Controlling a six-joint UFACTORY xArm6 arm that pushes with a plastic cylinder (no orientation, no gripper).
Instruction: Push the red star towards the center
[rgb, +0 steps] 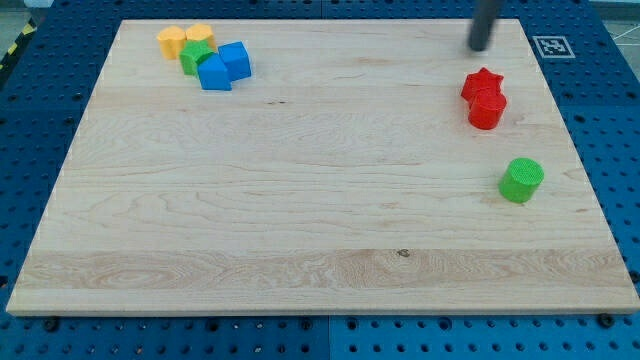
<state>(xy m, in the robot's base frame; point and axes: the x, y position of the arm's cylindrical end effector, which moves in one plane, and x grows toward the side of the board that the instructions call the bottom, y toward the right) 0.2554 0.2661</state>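
The red star (482, 83) lies near the view's right side of the wooden board (320, 220). A red cylinder (487, 110) touches it just below. My tip (480, 47) is at the view's top right, a short way above the red star and apart from it. A green cylinder (522, 180) stands lower down on the right.
At the view's top left sits a cluster: two yellow blocks (172, 41) (200, 35), a green star (196, 56) and two blue blocks (214, 73) (235, 59). A black-and-white marker tag (551, 46) lies off the board's top right corner.
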